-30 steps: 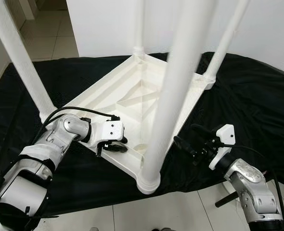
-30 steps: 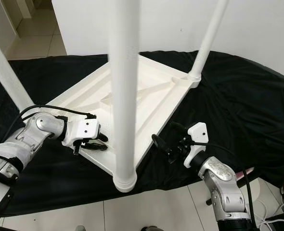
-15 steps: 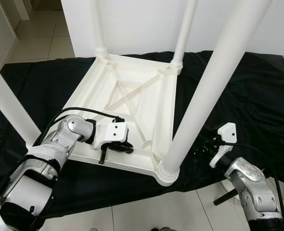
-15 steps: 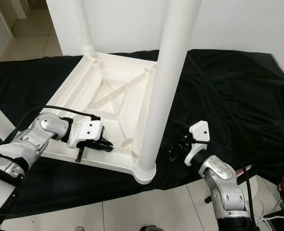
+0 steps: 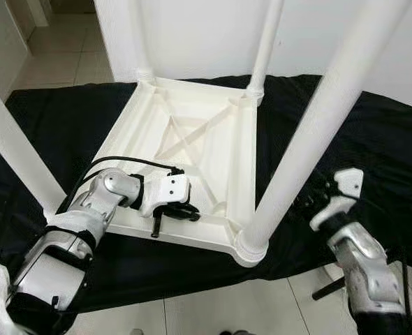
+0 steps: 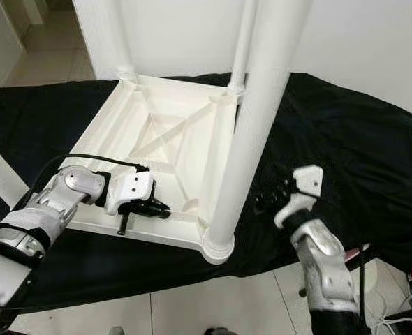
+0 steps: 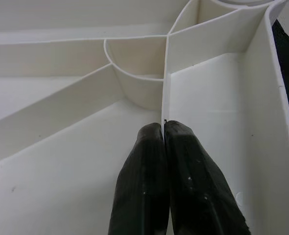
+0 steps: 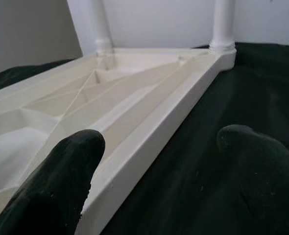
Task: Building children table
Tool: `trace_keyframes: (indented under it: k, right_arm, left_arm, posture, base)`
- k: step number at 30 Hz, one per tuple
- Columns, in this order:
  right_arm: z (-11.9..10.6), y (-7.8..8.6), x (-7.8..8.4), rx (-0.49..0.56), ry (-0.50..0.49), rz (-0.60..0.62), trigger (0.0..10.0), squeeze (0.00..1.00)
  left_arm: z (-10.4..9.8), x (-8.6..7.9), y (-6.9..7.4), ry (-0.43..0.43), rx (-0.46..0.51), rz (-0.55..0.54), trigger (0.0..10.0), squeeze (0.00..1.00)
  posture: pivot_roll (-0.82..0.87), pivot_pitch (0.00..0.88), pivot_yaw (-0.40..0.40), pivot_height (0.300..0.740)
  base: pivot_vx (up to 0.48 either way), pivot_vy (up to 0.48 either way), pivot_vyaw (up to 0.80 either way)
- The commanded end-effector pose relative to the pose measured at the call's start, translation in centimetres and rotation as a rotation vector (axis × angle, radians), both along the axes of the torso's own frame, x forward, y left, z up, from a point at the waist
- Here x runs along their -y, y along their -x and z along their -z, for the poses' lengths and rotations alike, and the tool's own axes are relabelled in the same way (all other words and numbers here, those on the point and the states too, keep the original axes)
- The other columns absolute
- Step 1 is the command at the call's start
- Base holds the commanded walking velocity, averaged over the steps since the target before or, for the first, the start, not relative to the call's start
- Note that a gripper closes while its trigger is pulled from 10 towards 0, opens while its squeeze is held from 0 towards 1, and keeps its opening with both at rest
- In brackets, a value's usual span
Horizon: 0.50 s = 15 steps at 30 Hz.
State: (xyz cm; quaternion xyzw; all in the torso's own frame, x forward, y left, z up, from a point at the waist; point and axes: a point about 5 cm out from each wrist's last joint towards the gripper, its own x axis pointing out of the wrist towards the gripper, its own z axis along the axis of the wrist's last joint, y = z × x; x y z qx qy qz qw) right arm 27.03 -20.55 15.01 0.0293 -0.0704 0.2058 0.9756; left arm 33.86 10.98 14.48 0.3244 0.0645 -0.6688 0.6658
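A white plastic children's table (image 5: 192, 139) lies upside down on a black cloth (image 5: 373, 146) covering the worktop, its four white legs pointing upward. Nearest, at the table's front right corner, one leg (image 5: 311, 132) rises from its socket. To the right of that corner, the right claw (image 6: 279, 199) hovers over the cloth, fingers spread wide with nothing between them. At the table's near edge, the left claw (image 5: 185, 215) reaches inside the ribbed underside, its two black fingers (image 7: 154, 196) pressed together around a thin white rib. Farther back, two legs stand before a white wall (image 5: 213, 35).
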Motion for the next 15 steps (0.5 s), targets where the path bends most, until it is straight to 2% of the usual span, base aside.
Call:
trace_keyframes:
  k: [1,3,5,6,7,8,9,10,11,14,15]
  right_arm:
    - [-0.2,0.5,0.1,-0.003,0.007,-0.038,10.0,0.0]
    - [0.0,2.9,1.1,-0.05,0.042,-0.167,10.0,0.0]
    - [-0.1,3.9,1.7,-0.074,0.069,-0.226,10.0,0.0]
    - [-0.1,3.9,1.7,-0.074,0.069,-0.226,10.0,0.0]
    - [-0.1,4.2,1.9,-0.084,0.085,-0.251,10.0,0.0]
    - [-0.1,4.2,1.9,-0.084,0.085,-0.251,10.0,0.0]
    - [-0.1,4.4,2.1,-0.09,0.099,-0.269,10.0,0.0]
    - [-0.1,4.4,2.1,-0.09,0.099,-0.269,10.0,0.0]
    - [-0.1,4.5,2.3,-0.096,0.111,-0.283,10.0,0.0]
    - [-0.2,4.6,2.4,-0.103,0.119,-0.297,10.0,0.0]
    - [-0.2,4.7,2.4,-0.109,0.128,-0.318,10.0,0.0]
  left_arm:
    - [0.1,-0.6,-0.8,0.055,0.053,-0.159,0.0,0.0]
    - [-0.2,-0.6,-1.2,0.089,0.061,-0.194,0.0,0.0]
    - [-0.6,-0.4,-1.5,0.119,0.07,-0.221,0.0,0.0]
    - [-0.6,-0.4,-1.5,0.119,0.07,-0.221,0.0,0.0]
    - [-0.7,-0.1,-1.6,0.138,0.071,-0.231,4.0,0.81]
    - [-0.7,-0.1,-1.6,0.138,0.071,-0.231,4.0,0.81]
    - [-0.8,0.1,-1.7,0.156,0.061,-0.24,8.7,1.0]
    - [-0.8,0.1,-1.7,0.156,0.061,-0.24,8.7,1.0]
    - [-0.9,0.3,-1.7,0.168,0.061,-0.243,10.0,1.0]
    - [-0.9,0.5,-1.7,0.171,0.061,-0.241,10.0,1.0]
    - [-0.9,0.6,-1.6,0.168,0.075,-0.229,10.0,0.86]
  posture:
    - [0.0,0.088,-0.007,0.74]
    - [-0.01,0.096,-0.001,0.74]
    - [-0.02,0.098,0.002,0.74]
    - [-0.02,0.098,0.002,0.74]
    - [-0.02,0.098,0.0,0.74]
    - [-0.02,0.098,0.0,0.74]
    - [-0.02,0.098,-0.001,0.74]
    - [-0.02,0.098,-0.001,0.74]
    - [-0.02,0.098,-0.003,0.74]
    - [-0.02,0.097,-0.006,0.74]
    - [-0.02,0.097,-0.006,0.74]
  base:
    - [0.0,0.0,0.0]
    - [0.0,0.0,0.0]
    - [0.0,0.0,0.0]
    - [0.0,0.0,0.0]
    - [0.0,0.0,0.0]
    - [0.0,0.0,0.0]
    - [0.0,0.0,0.0]
    - [0.0,0.0,0.0]
    - [0.0,0.0,0.0]
    - [0.0,0.0,0.0]
    - [0.0,0.0,0.0]
